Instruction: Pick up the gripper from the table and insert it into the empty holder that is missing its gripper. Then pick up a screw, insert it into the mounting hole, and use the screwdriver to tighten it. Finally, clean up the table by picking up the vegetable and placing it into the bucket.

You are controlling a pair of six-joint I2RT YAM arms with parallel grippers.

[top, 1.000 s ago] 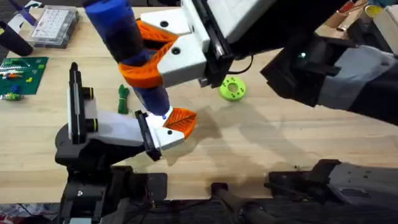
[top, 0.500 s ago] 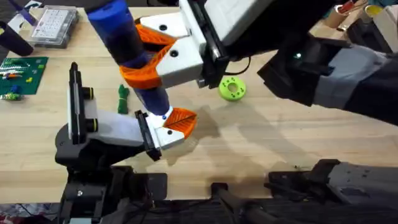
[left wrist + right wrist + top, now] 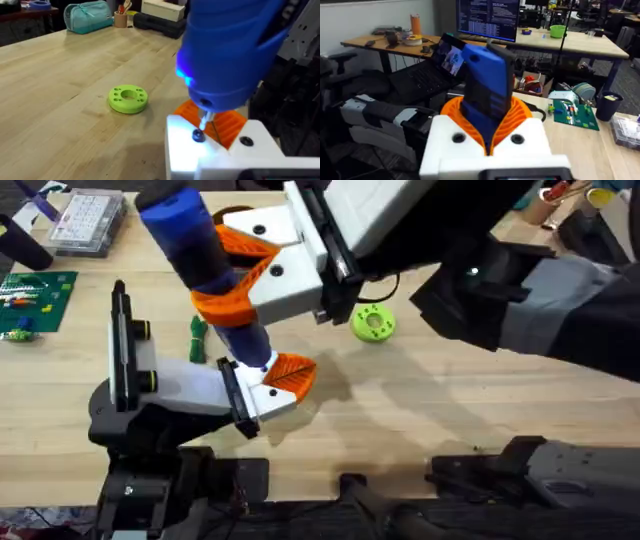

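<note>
The right claw [image 3: 235, 280] is closed on the screwdriver [image 3: 205, 265], its orange ribbed pads [image 3: 487, 120] pressed against the blue body from both sides. The tool is held close to upright, apparently so that the thin metal bit [image 3: 205, 120] can be kept in line with the screw [image 3: 198, 135] beneath it. In the left wrist view the bit is seen touching, or all but touching, the dark screw head, which sits in the white body of the mounted gripper [image 3: 265, 395]; a blue light glows near the tool's nose. The tightening step is therefore judged to be in hand.

The left claw is shut. It is judged to be held still so that its own white body is steadied while the screw is driven.

Farther out, the vegetable [image 3: 198, 338] is left lying on the desk [image 3: 450, 410], just beside the holder and the screwdriver, still to be cleared. A lime-green disc [image 3: 374, 322] rests well apart to the right. A clear compartment box [image 3: 88, 222] and a green board [image 3: 35, 298] are kept at the far left edge, out of the working area.
</note>
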